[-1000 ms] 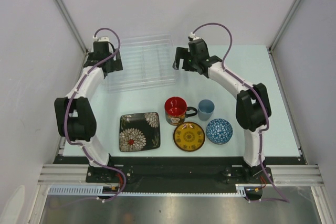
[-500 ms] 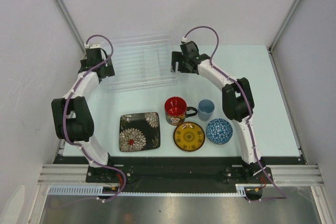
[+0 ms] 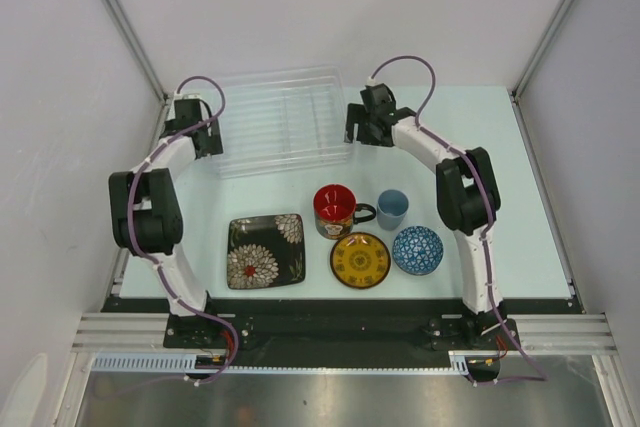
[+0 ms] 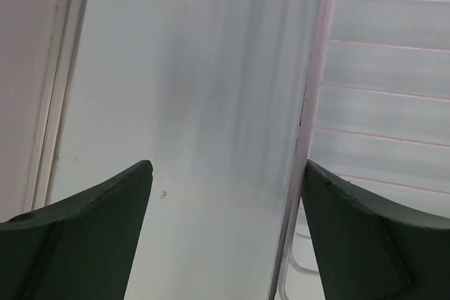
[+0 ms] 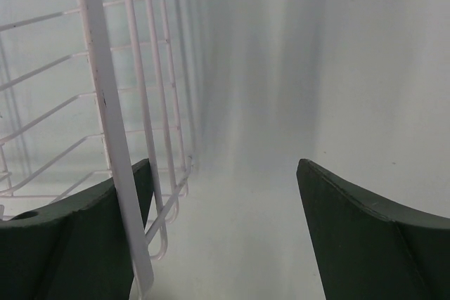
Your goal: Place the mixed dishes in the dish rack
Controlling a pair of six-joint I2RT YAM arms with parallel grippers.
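Now left hand (image 4: 228, 166) wide astride dish rack (image 3: 280, 119) rim; right hand (image 5: 223, 166) wide, beside rim.

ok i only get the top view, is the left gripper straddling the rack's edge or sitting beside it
Observer: Looks like straddling. In the left wrist view the left gripper is open and the rack edge runs through the gap, close to one finger.
Operator: and the right one
Observer: The right gripper is open too, but there the rack's rim crosses in front of one finger instead of running mid-gap.
Operator: whats in its gap then
Observer: Mostly bare table, with a few rack wires on the rack side.
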